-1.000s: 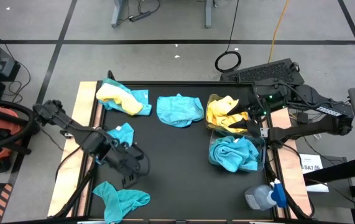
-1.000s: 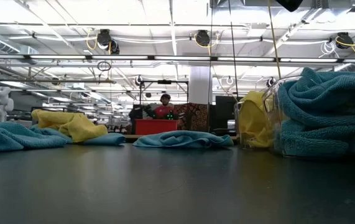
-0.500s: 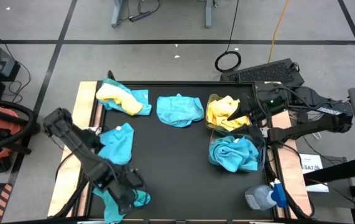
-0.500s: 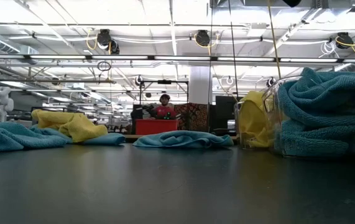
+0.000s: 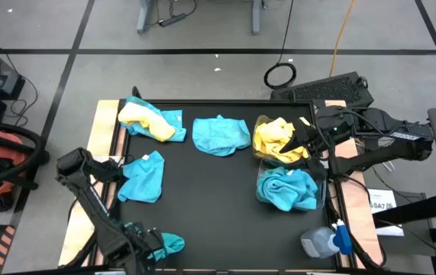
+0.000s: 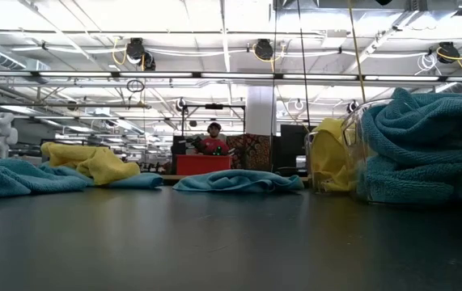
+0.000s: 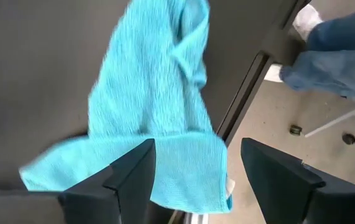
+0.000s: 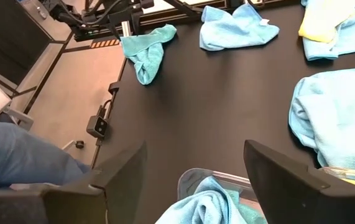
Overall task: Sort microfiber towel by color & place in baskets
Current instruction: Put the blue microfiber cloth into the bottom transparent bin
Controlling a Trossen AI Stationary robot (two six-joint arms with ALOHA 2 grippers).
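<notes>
High view, crumpled teal towel (image 5: 166,243), seemingly folded.

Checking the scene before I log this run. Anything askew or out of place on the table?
One thing: the teal towel under the left gripper lies at the table's near edge, and the left wrist view shows it draped past the rim. A blue-capped bottle lies on its side near the right corner. The baskets look properly sorted.
</notes>
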